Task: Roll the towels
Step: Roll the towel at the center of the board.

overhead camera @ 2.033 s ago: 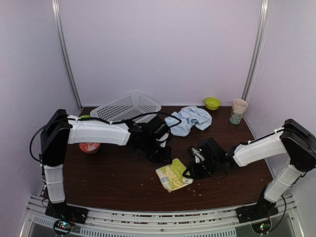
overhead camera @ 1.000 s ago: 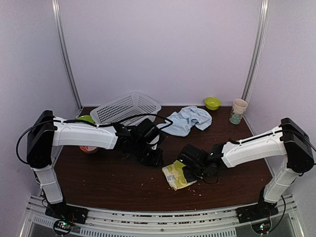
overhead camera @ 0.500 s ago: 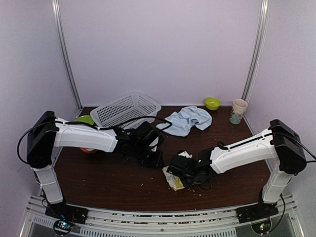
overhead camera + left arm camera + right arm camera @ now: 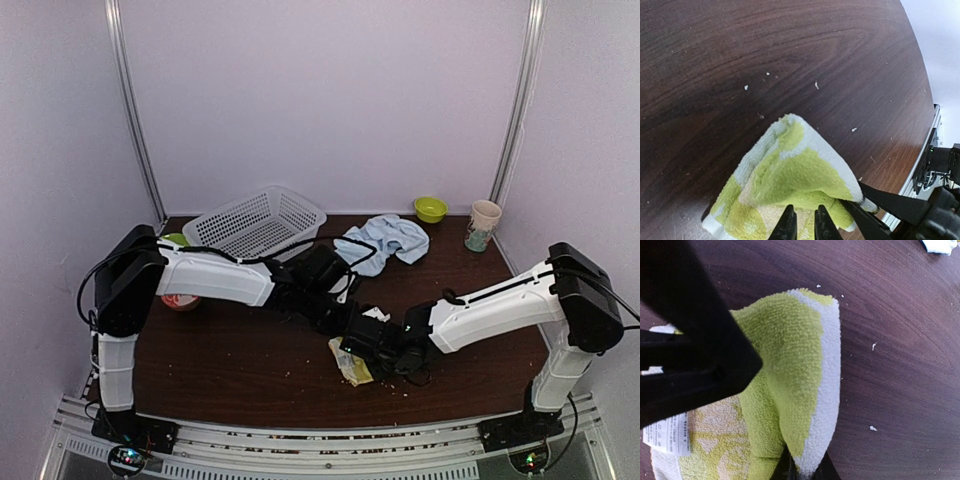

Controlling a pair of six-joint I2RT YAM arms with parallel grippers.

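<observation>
Item 1: green towel [image 4: 350, 363], on the table [image 4: 230, 370], well in front of the basket [image 4: 255, 220] and to its right; bunched, folded over itself. Left hand [image 4: 804, 222] is over it and right hand [image 4: 802, 471] pinches its folds. Likely light, soft and floppy; best taken along the white border. Item 2: blue towel [image 4: 385, 240], crumpled, just right of the basket.

Table: dark brown wooden table [image 4: 220, 370].
Green towel: lime-green and yellow cloth towel [image 4: 351, 362], bunched near the front middle, partly under both grippers.
Left gripper: black left gripper [image 4: 343, 318], at the towel's far side.
Right gripper: black right gripper [image 4: 368, 345], low on the same towel.
Blue towel: plain pale blue cloth towel [image 4: 385, 240], crumpled at the back, well apart.
Basket: white plastic mesh basket [image 4: 255, 222], back left.
Bowl: small lime-green bowl [image 4: 431, 208], back right.
</observation>
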